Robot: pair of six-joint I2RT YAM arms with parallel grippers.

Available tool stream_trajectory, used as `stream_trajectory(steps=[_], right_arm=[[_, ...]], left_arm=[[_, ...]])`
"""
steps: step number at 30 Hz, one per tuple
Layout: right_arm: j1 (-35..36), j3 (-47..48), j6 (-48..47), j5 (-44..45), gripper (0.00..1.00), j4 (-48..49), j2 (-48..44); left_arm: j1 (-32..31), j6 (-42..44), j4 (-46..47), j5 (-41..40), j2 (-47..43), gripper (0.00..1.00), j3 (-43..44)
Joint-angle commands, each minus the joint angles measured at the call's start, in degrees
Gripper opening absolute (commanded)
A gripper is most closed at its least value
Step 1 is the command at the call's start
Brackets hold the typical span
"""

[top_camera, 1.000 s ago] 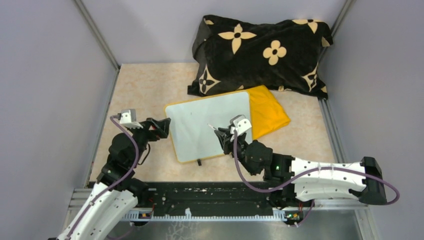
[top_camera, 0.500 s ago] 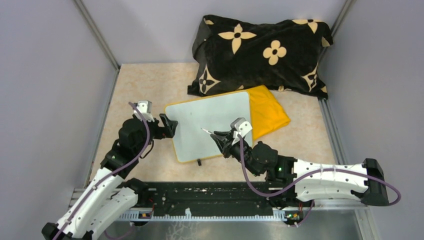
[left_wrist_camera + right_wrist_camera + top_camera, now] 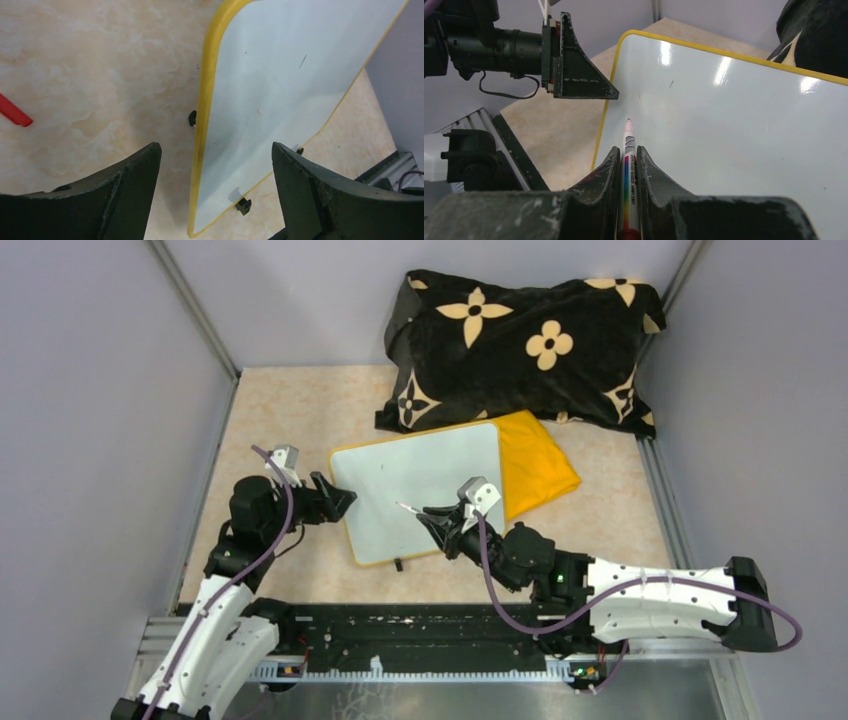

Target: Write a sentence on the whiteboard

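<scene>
Top external view: the whiteboard (image 3: 420,490) lies flat on the counter (image 3: 290,410), turned a bit askew. There's no sentence on it yet as far as I can see, just a couple of specks. The marker (image 3: 628,165) tip is over the whiteboard's near-left part, and the right jaws are pinched tight on its barrel. The left jaws are spread wide at the whiteboard's left edge, gripping nothing. My worry is that the unpinned whiteboard slides once the tip presses, which would wreck the letters.
</scene>
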Motion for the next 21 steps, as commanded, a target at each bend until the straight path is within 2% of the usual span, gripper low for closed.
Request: stream_trajectory(steps=[1,9,21], right_arm=[[0.53,3.73,0.76,-2.16,0.0,1.27,-0.41],[0.53,3.9,0.33,-3.97,0.0,1.64,0.13],[0.58,4.14,0.53,-4.84,0.0,3.15,2.31]], left_arm=[[1.58,-3.24,5.37,9.49,0.79,0.86,-1.01],[2.89,-5.13,10.84,15.15,1.07,0.81,-3.99],[4.2,-9.98,18.26,20.2,1.02,0.68,-9.44]])
